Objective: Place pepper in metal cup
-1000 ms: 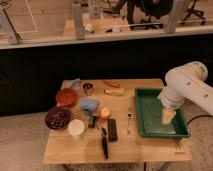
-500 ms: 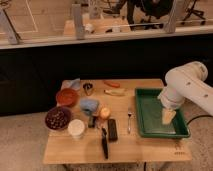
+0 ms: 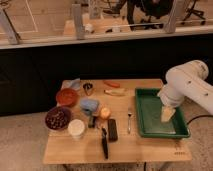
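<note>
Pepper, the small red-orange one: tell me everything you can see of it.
The small slender red-orange pepper lies flat, lengthwise along the wooden table's back edge, right of the small dark metal cup and just behind a pale yellow elongated item. Nothing grips it: the open gripper hangs over the green tray, far right.

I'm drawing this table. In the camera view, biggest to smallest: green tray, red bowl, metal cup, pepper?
Biggest: green tray, gripper hanging over it; red bowl; then pepper and metal cup, too alike to rank.

Matt wood tbl (image 3: 146, 148) w/ shiny metal cup (image 3: 88, 88).
</note>
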Tool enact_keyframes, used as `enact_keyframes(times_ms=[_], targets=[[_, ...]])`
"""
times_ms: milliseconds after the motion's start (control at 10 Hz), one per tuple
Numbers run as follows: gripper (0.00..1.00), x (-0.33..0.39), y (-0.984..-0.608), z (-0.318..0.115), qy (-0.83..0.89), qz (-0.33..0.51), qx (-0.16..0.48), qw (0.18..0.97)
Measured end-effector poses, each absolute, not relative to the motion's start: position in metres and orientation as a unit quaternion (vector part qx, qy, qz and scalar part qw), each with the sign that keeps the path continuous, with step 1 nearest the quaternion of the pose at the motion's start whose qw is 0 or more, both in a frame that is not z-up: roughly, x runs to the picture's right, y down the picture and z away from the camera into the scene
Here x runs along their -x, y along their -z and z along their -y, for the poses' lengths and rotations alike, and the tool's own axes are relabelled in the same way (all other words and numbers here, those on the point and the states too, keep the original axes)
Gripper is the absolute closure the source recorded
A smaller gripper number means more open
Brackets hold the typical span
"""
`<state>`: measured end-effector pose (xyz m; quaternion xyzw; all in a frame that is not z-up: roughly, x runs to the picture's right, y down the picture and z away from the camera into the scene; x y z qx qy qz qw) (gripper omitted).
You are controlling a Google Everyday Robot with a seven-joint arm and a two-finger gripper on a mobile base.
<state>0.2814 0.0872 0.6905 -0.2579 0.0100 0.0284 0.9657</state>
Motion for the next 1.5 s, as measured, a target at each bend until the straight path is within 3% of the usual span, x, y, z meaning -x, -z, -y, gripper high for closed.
enact_keyframes(times_ms=[500,800,1100,1500], targets=[[0.2,-0.252,-0.751,0.016,-0.011,0.032,0.199,0.979],[0.2,-0.225,-0.802,0.068,-0.016,0.052,0.199,0.979],[0.2,-0.202,-0.837,0.089,-0.019,0.069,0.207,0.976],[0.2,-0.204,-0.841,0.089,-0.019,0.063,0.206,0.976]])
